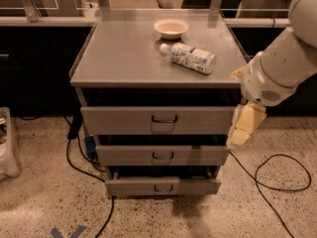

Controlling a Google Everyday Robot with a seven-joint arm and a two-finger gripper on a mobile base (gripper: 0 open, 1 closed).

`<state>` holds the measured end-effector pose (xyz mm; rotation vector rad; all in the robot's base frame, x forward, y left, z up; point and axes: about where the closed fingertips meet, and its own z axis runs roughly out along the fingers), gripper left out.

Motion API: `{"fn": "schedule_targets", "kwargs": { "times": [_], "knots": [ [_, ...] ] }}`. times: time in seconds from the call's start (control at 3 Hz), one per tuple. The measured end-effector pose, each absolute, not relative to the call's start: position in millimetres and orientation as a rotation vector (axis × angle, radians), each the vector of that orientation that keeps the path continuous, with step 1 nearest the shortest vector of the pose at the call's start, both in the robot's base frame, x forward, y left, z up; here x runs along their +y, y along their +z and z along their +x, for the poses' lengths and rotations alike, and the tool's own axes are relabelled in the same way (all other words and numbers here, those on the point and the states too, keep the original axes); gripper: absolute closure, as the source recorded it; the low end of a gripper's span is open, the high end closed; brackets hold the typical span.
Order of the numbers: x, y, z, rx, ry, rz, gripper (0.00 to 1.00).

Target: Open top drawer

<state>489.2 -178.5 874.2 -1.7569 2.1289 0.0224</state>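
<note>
— Where did the top drawer [158, 120] sit?

— Right beneath the front edge of the table [124, 58], with a dark gap between them. Its long axis ran left to right, parallel to that edge. Its grey front faced out into the room, with the small wire handle [164, 119] at its centre.

— And the end effector [246, 125]?

— It hung below the table's front right corner, tip down, at the right end of the top drawer's front and well apart from the handle. It was released, but I couldn't tell whether it touched the drawer.

— Anything on the table?

— A bowl [171, 28] near the back edge, and a bottle [190, 57] on its side just in front of it.
</note>
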Motion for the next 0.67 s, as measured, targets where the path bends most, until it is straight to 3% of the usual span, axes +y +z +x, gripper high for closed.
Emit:
{"fn": "schedule_targets", "kwargs": {
  "times": [0.67],
  "knots": [
    [-162.7, 833.2, 500.5, 2.118, 0.097, -1.769, 0.00]
  ]
}}
